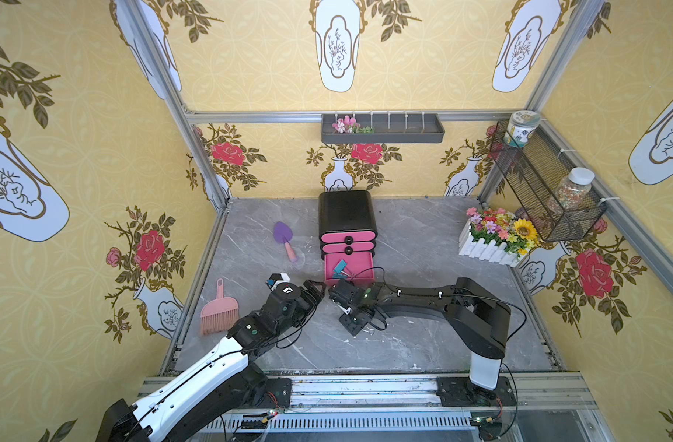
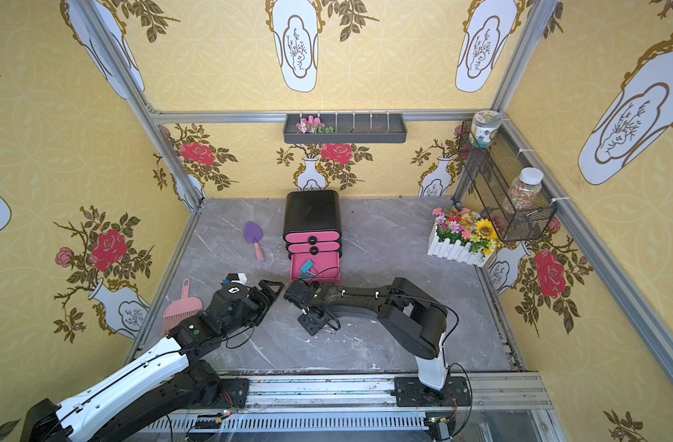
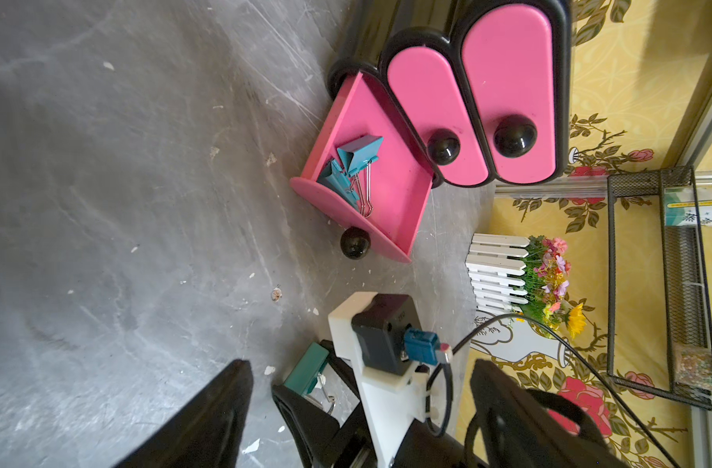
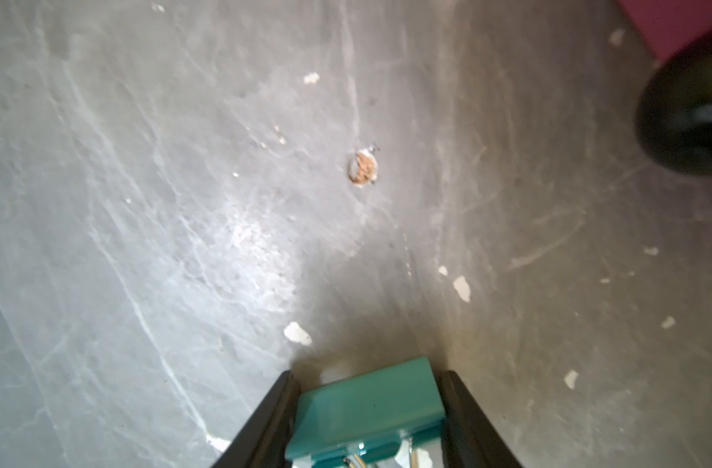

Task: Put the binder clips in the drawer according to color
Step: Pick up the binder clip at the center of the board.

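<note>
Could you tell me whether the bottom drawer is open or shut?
Open: the bottom drawer is pulled out, with teal binder clips lying inside.

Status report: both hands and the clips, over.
Left hand open, empty. Right hand shut on teal binder clip. Bottom drawer open, teal clips inside. Left hand close beside right, near drawer front.

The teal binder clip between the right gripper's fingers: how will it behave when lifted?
The teal binder clip looks rigid, so it probably will not deform. Its smooth sides may slip between the fingers. Being small, it is likely light.
</note>
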Tool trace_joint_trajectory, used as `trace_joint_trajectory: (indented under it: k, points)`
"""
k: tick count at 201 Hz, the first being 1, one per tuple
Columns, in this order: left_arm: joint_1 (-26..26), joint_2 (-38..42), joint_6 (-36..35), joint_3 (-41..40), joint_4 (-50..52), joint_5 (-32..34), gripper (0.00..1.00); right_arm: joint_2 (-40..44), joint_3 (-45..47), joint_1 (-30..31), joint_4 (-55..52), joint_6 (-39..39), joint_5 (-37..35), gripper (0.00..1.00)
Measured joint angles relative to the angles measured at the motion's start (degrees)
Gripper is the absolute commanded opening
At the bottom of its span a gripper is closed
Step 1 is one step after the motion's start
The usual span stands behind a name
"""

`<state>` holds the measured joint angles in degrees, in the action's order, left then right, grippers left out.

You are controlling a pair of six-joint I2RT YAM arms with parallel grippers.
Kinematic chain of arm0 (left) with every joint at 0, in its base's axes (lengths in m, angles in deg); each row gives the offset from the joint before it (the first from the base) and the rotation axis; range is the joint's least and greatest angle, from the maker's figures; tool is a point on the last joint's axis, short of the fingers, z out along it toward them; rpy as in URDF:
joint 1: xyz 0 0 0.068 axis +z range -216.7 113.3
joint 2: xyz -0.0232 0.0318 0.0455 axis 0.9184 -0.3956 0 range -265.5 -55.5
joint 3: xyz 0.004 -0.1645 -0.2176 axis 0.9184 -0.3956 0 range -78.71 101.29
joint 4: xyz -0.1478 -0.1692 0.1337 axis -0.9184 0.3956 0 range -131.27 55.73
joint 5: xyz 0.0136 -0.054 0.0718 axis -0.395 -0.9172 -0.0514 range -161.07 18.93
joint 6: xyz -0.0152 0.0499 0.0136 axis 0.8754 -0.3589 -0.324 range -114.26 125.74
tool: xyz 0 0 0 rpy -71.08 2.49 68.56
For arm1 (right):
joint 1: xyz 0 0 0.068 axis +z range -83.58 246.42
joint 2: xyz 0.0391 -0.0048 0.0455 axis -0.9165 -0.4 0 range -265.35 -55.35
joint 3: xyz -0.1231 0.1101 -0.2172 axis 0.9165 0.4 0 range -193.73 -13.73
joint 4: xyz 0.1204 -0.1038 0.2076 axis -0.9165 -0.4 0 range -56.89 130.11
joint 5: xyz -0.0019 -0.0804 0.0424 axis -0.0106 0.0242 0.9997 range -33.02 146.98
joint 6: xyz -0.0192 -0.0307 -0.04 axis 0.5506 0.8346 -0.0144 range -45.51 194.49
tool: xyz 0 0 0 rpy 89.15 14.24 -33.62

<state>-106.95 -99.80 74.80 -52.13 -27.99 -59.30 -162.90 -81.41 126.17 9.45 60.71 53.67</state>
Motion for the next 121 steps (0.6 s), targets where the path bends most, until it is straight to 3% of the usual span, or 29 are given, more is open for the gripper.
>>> trace_joint_trajectory:
  k: [39, 72, 121]
  points:
    - [0.0, -0.04, 0.0, -0.04, -0.07, 0.0, 0.9, 4.52, -0.35, -0.87, -2.36, -0.9, -1.46, 0.48]
    - [0.11, 0.07, 0.0, -0.52, -0.48, -0.02, 0.9, 7.28, -4.35, -4.98, -3.37, -0.98, -2.89, 0.48]
    - [0.87, 0.76, 0.44, -1.99, -1.51, -0.39, 0.9, 0.79, -16.72, -9.64, -3.54, 4.48, -4.46, 0.48]
